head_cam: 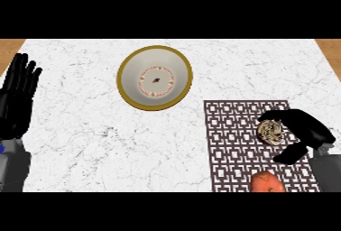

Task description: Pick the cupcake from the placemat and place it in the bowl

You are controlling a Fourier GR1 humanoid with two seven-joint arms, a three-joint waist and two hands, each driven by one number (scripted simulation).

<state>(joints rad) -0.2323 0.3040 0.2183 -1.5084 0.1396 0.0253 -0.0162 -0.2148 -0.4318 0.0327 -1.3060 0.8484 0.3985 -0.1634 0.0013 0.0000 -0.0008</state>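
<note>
A cupcake with pale speckled topping sits on the dark patterned placemat at the right of the counter. My right hand is against its right side, fingers arched over the top of it and the thumb lower down near the mat, curling round it. The cupcake still rests on the mat and is partly hidden by the fingers. A white bowl with a gold rim and a red ring pattern stands in the upper middle of the counter. My left hand rests open at the left edge, fingers up.
An orange-red object lies on the near end of the placemat, just below my right hand. The counter is white marble, with wooden strips at the far corners.
</note>
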